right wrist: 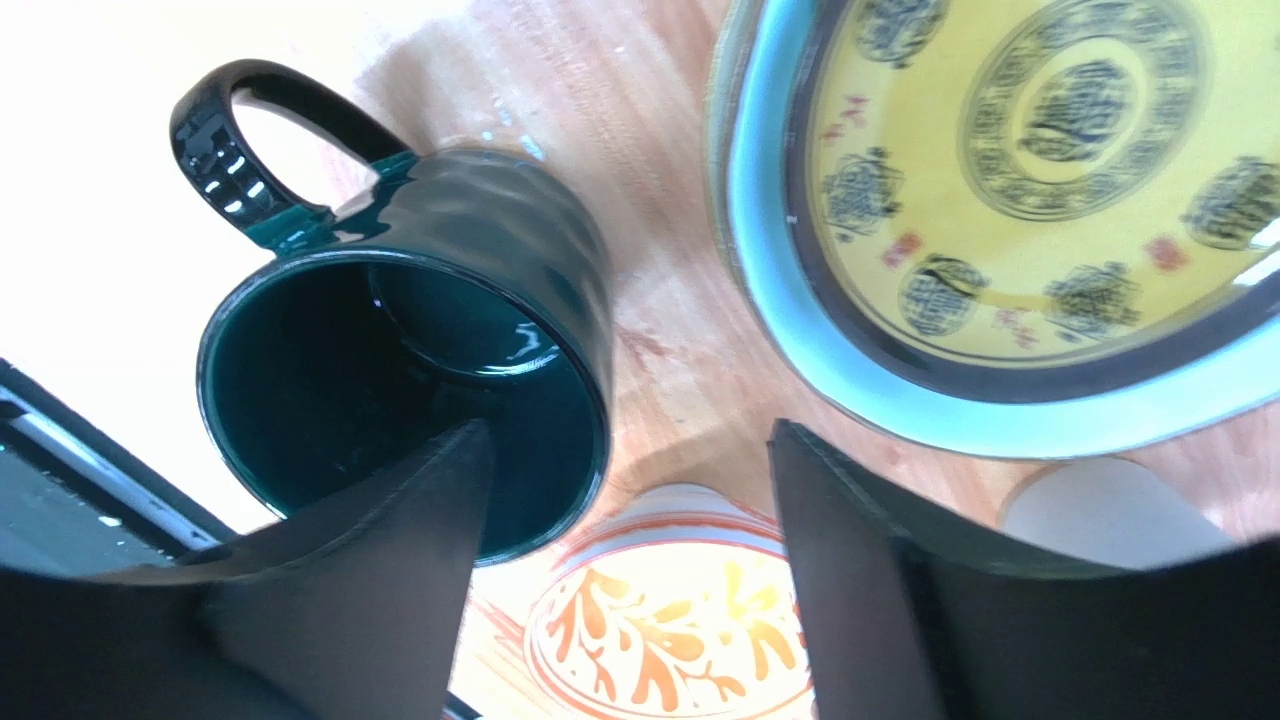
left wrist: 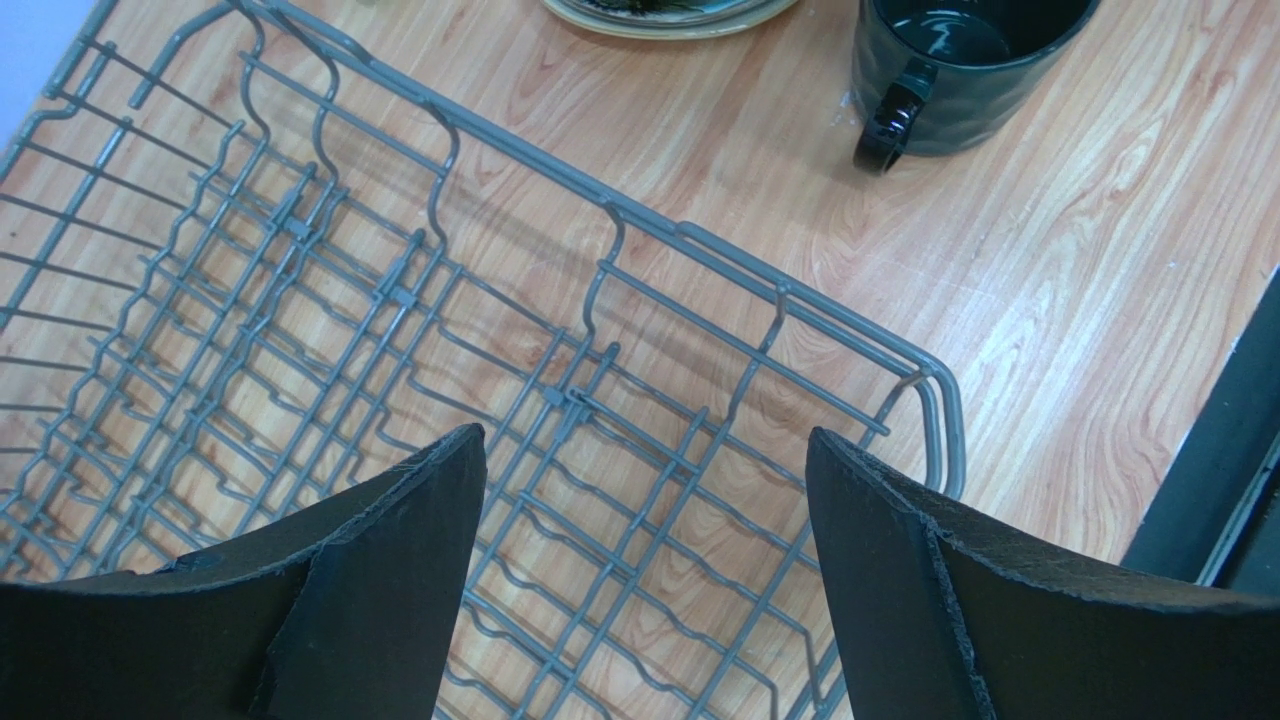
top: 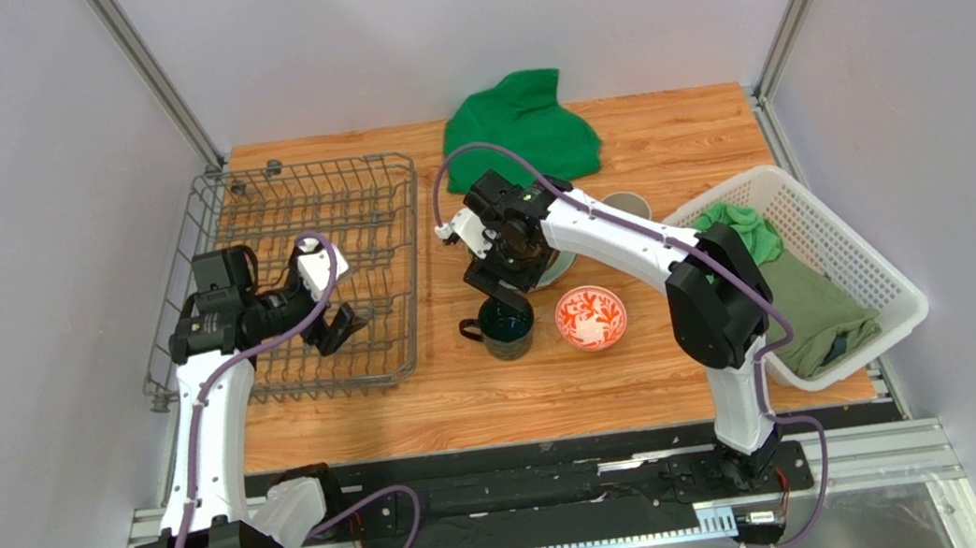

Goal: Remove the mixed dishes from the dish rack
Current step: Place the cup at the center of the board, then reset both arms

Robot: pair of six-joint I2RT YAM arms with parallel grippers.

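Note:
The grey wire dish rack (top: 308, 262) stands at the table's left with no dishes showing in it. My left gripper (top: 342, 325) hovers open over its near right corner, bare wires (left wrist: 451, 330) under the jaws (left wrist: 646, 450). The dark teal mug (top: 506, 325) stands upright on the wood. Just above it is my right gripper (top: 498, 280), open (right wrist: 631, 450), one finger over the mug's mouth (right wrist: 406, 405). Beside the mug are the red-and-white bowl (top: 592, 317) (right wrist: 676, 615) and the yellow-and-dark patterned plate (right wrist: 1037, 195). A beige cup (top: 627, 206) (right wrist: 1104, 510) stands behind.
A green cloth (top: 520, 128) lies bunched at the table's far edge. A white lattice basket (top: 860, 254) with green cloths sits at the right. The black base rail (top: 550, 485) runs along the near edge.

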